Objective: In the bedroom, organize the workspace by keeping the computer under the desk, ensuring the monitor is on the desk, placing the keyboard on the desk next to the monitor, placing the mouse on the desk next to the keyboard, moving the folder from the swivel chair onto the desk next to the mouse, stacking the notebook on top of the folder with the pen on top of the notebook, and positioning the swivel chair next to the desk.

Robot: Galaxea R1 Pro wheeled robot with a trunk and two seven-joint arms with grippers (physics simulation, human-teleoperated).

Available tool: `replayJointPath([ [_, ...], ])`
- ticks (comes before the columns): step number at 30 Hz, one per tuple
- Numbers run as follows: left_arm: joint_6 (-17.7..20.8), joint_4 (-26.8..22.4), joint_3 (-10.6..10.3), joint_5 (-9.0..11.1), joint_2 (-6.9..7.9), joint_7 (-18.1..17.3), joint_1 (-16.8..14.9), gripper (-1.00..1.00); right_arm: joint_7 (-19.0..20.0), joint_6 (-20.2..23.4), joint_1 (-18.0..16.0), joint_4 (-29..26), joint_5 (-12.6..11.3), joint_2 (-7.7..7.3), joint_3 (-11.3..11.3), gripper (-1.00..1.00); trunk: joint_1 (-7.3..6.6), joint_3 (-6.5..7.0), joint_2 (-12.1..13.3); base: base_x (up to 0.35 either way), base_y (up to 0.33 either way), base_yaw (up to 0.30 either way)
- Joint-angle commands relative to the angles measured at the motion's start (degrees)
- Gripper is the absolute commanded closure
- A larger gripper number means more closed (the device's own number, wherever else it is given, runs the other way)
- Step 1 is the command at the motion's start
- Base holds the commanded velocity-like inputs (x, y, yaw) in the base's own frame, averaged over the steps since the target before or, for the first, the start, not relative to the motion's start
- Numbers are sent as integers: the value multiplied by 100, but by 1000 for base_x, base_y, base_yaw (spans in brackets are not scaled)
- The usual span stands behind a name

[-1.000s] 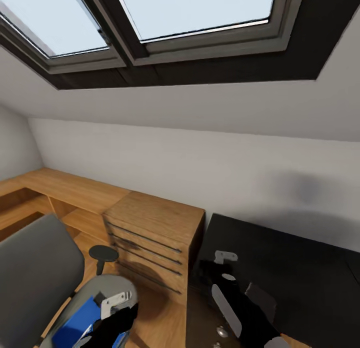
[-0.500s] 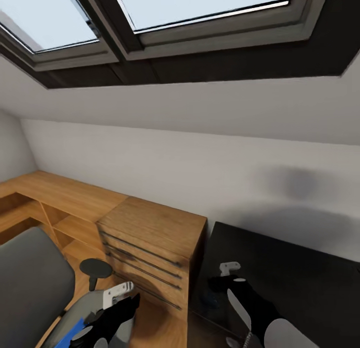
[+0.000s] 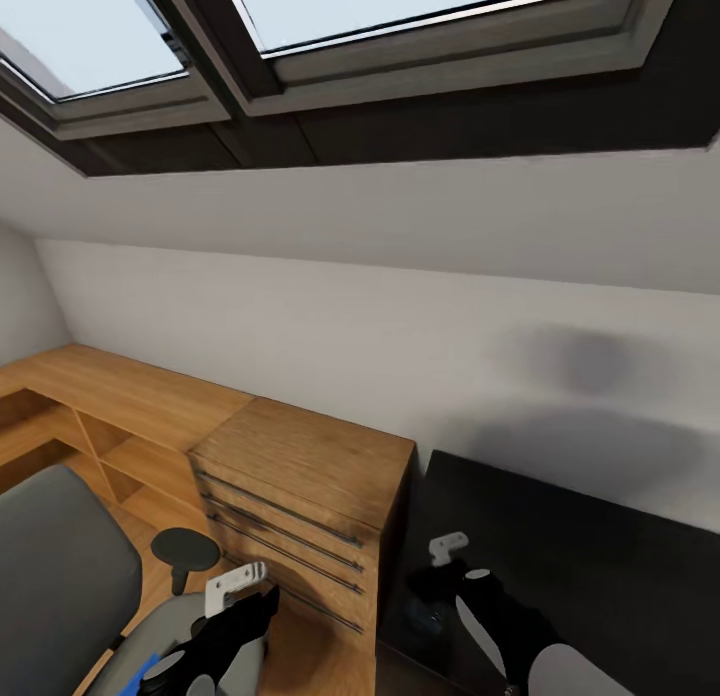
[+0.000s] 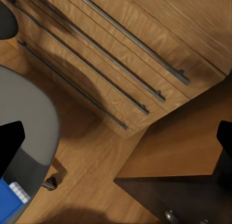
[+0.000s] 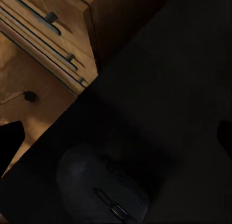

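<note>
— Where's the small black rounded mouse (image 5: 104,190)?

— On the glossy black desk (image 3: 590,556), near its corner, under the right gripper (image 3: 447,549), whose fingers are spread, empty.

— And the left gripper (image 3: 236,585)?

— Parted too, above the grey padded swivel chair (image 3: 60,576); the bright blue folder (image 3: 138,673) lies on its seat.

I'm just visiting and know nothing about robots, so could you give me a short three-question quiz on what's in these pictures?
1. True or false: the mouse lies on the desk.
2. Which colour is the folder on the swivel chair? A red, B blue, C green.
3. Fill in: between chair and desk stands a wooden cabinet with long metal ____ on its drawers.

Key: 1 true; 2 B; 3 handles.
</note>
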Motion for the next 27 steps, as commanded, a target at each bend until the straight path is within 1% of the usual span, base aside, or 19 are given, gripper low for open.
replayJointPath([
  [1, 12, -28, -5, 61, 0, 52, 0, -100, 59, 24, -4, 29, 7, 1, 53, -100, 3, -7, -8, 3, 0, 0],
  [5, 12, -153, -12, 67, -5, 48, 0, -100, 474, 22, -4, 229, 483, 22, 135, -100, 3, -7, -8, 1, 0, 0],
  [6, 12, -160, -13, 68, -6, 48, 0, -100, 507, 22, -4, 239, 525, 22, 139, -100, 3, -7, -8, 0, 0, 0],
  [8, 12, -180, -14, 74, -8, 47, 0, -100, 645, 22, -4, 267, 687, 13, 150, -100, 3, -7, -8, 0, 0, 0],
  [10, 15, -185, -6, 80, -8, 47, 0, -100, 681, 22, -4, 273, 777, 5, 155, -100, 3, -7, -8, 0, 0, 0],
  [12, 18, -188, 5, 84, -9, 47, 0, -100, 705, 22, -4, 277, 965, -1, 165, -100, 3, -7, -8, 0, 0, 0],
  [13, 19, -188, 8, 85, -9, 47, 0, -100, 707, 22, -4, 278, 1029, 0, 170, -100, 25, -25, -49, 0, 0, 0],
  [15, 20, -189, 14, 86, -9, 47, 0, -100, 711, 17, -4, 279, 1269, 6, 188, -100, 69, -60, -129, 0, 0, 0],
  [17, 20, -190, 17, 87, -8, 47, 0, -100, 713, 14, -4, 280, 1416, 13, 192, -100, 113, -96, -209, 0, 0, 0],
  [20, 20, -190, 23, 87, -6, 47, 0, -100, 728, -25, -4, 280, 1466, -6, 185, -100, 179, -150, -329, 0, 0, 0],
  [22, 20, -190, 26, 87, -8, 47, 0, -100, 859, -179, -4, 300, 1466, -17, 178, -100, 223, -186, -409, 0, 0, 0],
  [24, 20, -190, 27, 87, -7, 47, 0, -100, 1209, -360, -4, 406, 1473, -21, 169, -100, 267, -222, -490, 0, 0, 0],
  [27, 20, -190, 27, 87, -5, 47, 0, -100, 1384, -424, -4, 467, 1479, -22, 156, -100, 333, -276, -610, 0, 0, 0],
])
